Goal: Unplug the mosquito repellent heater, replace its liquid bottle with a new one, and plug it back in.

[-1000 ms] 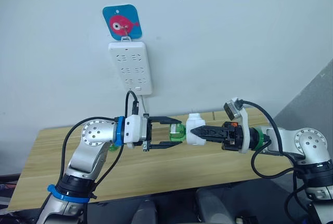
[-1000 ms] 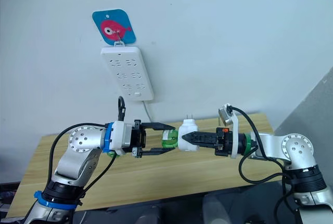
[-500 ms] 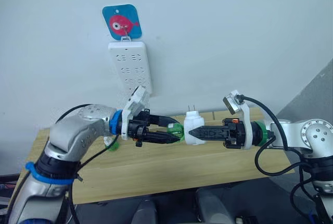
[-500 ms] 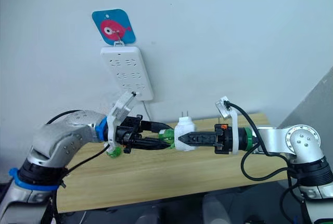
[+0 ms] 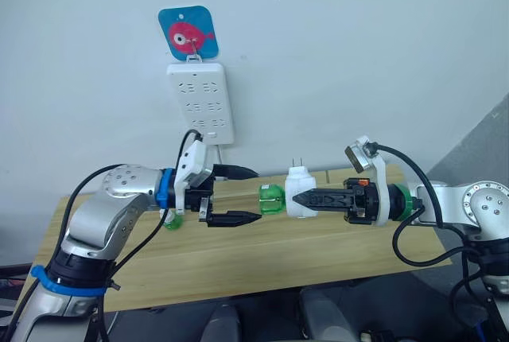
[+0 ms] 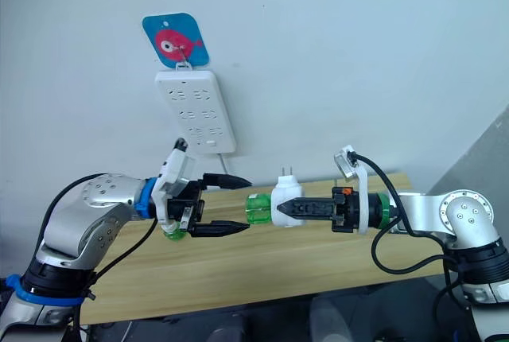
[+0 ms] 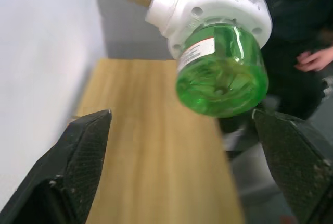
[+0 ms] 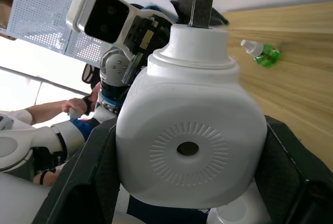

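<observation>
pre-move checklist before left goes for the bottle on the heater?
1. Heater unplugged from the power strip: ok.
2. Right gripper clamped on heater: ok.
3. Green bottle on the heater, pointing toward the left gripper: ok.
4. Left gripper open and wide enough for the bottle: ok.
5. Bottle between the left fingers: not ok, it sits just beyond the tips.
6. Spare bottle on the table: ok.

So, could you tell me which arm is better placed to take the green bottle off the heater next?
Left. Its open gripper faces the green bottle end-on, and the right gripper is occupied clamping the heater.
</observation>
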